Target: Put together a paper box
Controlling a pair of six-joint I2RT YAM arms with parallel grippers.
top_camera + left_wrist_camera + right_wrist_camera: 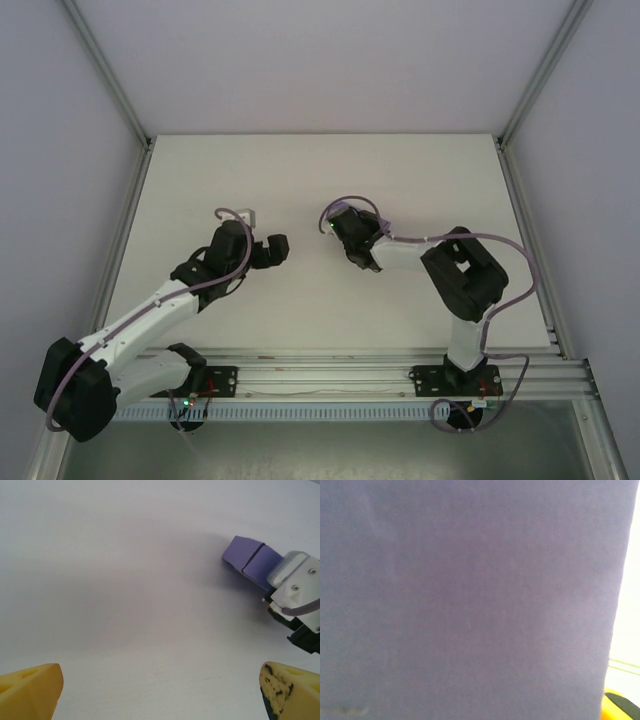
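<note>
The box [247, 557] is clamped in the right gripper [365, 262], tucked close between its fingers [620, 707]. The left gripper [160, 695] is spread wide over bare table [125, 580]; the box is seen ahead, off to its right, well apart.

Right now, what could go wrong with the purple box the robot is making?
The purple thin-card paper box seems pinched by the right gripper alone, so it might slip or twist. The left gripper is wide open and apart from it, giving no support. Thin card could also crumple if squeezed harder.
</note>
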